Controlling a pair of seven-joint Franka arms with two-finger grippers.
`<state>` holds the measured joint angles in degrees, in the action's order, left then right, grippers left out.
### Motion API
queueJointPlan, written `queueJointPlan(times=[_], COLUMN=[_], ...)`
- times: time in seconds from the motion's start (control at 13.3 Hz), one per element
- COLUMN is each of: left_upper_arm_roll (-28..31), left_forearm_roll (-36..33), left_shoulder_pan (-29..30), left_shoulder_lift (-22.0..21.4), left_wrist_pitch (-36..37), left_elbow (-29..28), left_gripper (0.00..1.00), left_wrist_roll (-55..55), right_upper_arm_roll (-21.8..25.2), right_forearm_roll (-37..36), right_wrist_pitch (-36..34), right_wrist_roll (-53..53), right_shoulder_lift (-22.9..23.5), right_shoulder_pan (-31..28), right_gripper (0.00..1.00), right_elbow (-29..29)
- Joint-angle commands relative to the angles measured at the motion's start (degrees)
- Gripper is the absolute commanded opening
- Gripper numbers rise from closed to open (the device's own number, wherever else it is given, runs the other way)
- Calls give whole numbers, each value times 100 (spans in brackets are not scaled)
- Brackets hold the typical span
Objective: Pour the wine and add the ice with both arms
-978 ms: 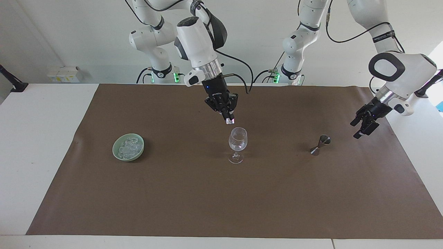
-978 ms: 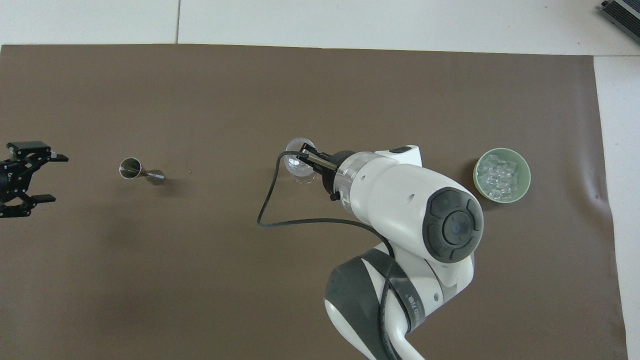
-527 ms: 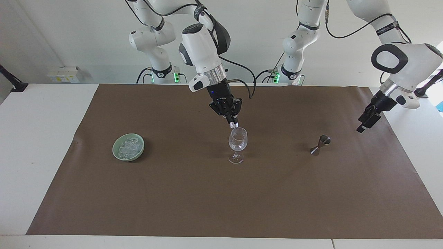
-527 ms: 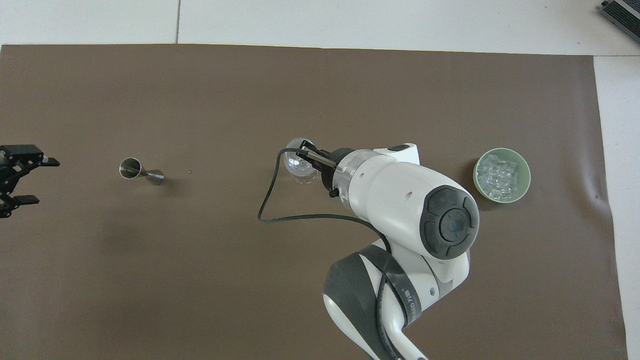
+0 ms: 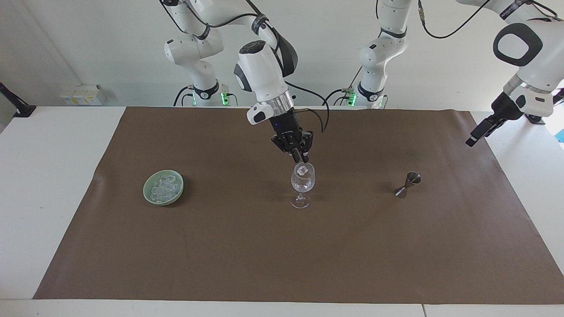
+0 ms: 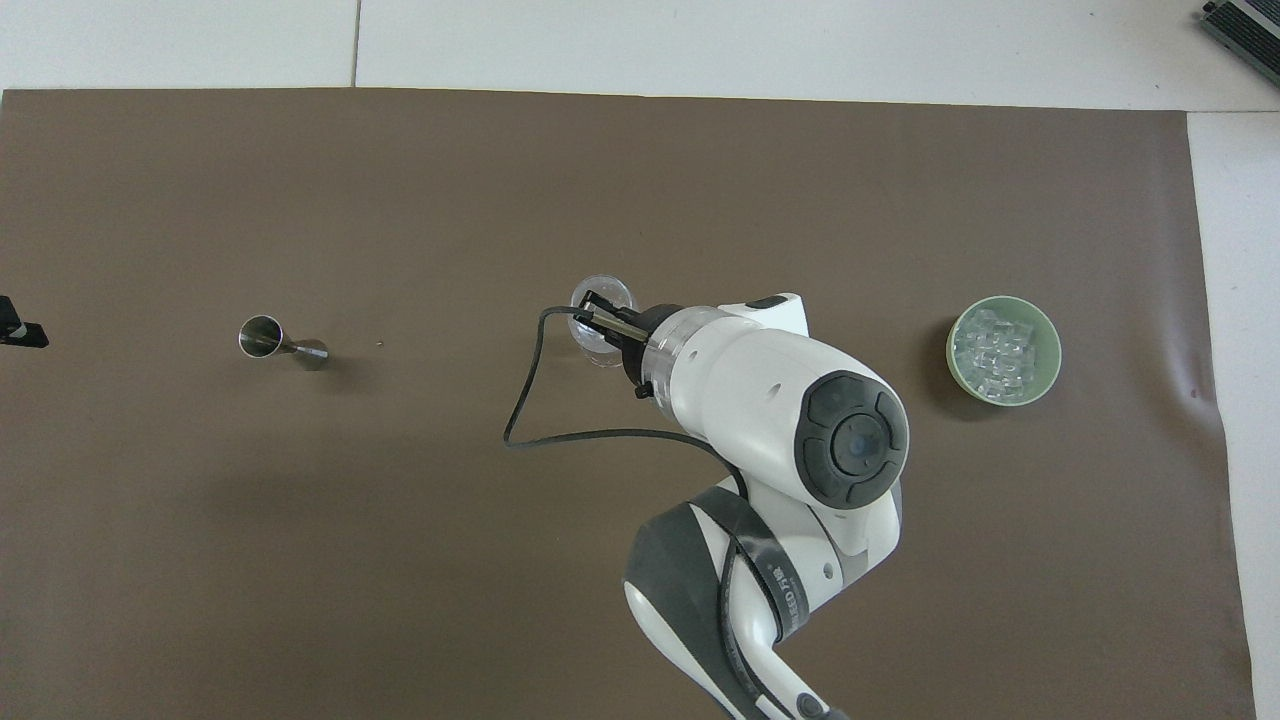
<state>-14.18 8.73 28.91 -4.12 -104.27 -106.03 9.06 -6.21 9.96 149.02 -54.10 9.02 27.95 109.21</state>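
"Where was the ice?"

"One clear ice cube [image 5: 302, 169] sat in the mouth of the clear stemmed wine glass [image 5: 302, 184], under the right end effector [image 5: 301, 158], slightly spread, apparently to drop it. The rest lay in the pale green bowl [image 5: 164, 203], three o'clock of the glass seen overhead."

"The left end effector [image 5: 478, 134]?"

"Spread, empty, waiting aside."

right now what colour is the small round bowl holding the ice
Pale green round bowl, clearest in the overhead view.
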Motion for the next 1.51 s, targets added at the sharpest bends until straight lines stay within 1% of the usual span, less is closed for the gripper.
queueJointPlan(times=[0.0, 0.15, 0.23, 0.3, 0.38, 0.45, 0.53, 0.6, 0.68, 0.75, 0.83, 0.9, 1.05, 1.13, 1.2, 1.28, 1.35, 1.43], left_upper_arm_roll=[774, 1073, 1214, 1294, 1303, 1321, 1356, 1434, 1435, 1409, 1374, 1348, 1268, 1268, 1268, 1199, 1137, 1128], left_forearm_roll=[-187, -196, -353, -511, -608, -774, -933, -943, -952, -952, -952, -900, -820, -750, -741, -758, -758, -758], left_shoulder_pan=[-990, -1439, -1737, -1940, -2090, -2309, -2503, -2679, -2733, -2759, -2812, -2812, -2742, -2742, -2759, -2768, -2777, -2777], left_shoulder_lift=[-71, -141, -176, -186, -168, -151, -133, -124, -133, -150, -159, -159, -177, -177, -177, -194, -203, -212], left_wrist_pitch=[415, 425, 433, 547, 687, 810, 942, 1022, 1057, 1075, 1084, 1093, 1119, 1171, 1224, 1207, 1198, 1216], left_elbow=[327, 354, 389, 468, 634, 792, 942, 1022, 1057, 1058, 1058, 1066, 1066, 1110, 1154, 1111, 1093, 1093], left_gripper=[100, 100, 100, 100, 100, 100, 100, 100, 100, 100, 100, 100, 100, 100, 100, 100, 100, 100], left_wrist_roll=[-97, -245, -629, -764, -809, -818, -826, -818, -818, -818, -809, -774, -765, -756, -730, -599, -468, -475], right_upper_arm_roll=[6, 6, 6, 14, 15, 41, 41, 41, 41, 41, 50, 41, 67, 76, 76, 67, 50, 67], right_forearm_roll=[94, 33, 15, 15, 6, -2, -3, -11, -20, -29, -29, -29, -72, -229, -536, -904, -1282, -1364], right_wrist_pitch=[101, 101, 92, -4, -161, -511, -1028, -1520, -2021, -2566, -3050, -3394, -3922, -4134, -4249, -4354, -4582, -4906], right_wrist_roll=[5, 5, 5, 22, 22, 22, 127, 476, 1010, 1476, 1873, 2225, 2971, 3489, 3877, 4011, 4030, 4030], right_shoulder_lift=[73, 73, 47, -23, -197, -347, -575, -856, -1111, -1279, -1393, -1551, -1737, -1772, -1799, -1755, -1668, -1519], right_shoulder_pan=[18, 18, 9, -26, -61, -105, -253, -437, -692, -938, -1166, -1386, -1817, -2010, -2178, -2293, -2311, -2337], right_gripper=[33, 33, 33, 33, 36, 46, 57, 69, 90, 100, 100, 100, 100, 100, 100, 100, 100, 100], right_elbow=[-93, -137, -146, -128, -50, 3, 125, 275, 363, 381, 373, 364, 312, 259, 119, -126, -502, -958])
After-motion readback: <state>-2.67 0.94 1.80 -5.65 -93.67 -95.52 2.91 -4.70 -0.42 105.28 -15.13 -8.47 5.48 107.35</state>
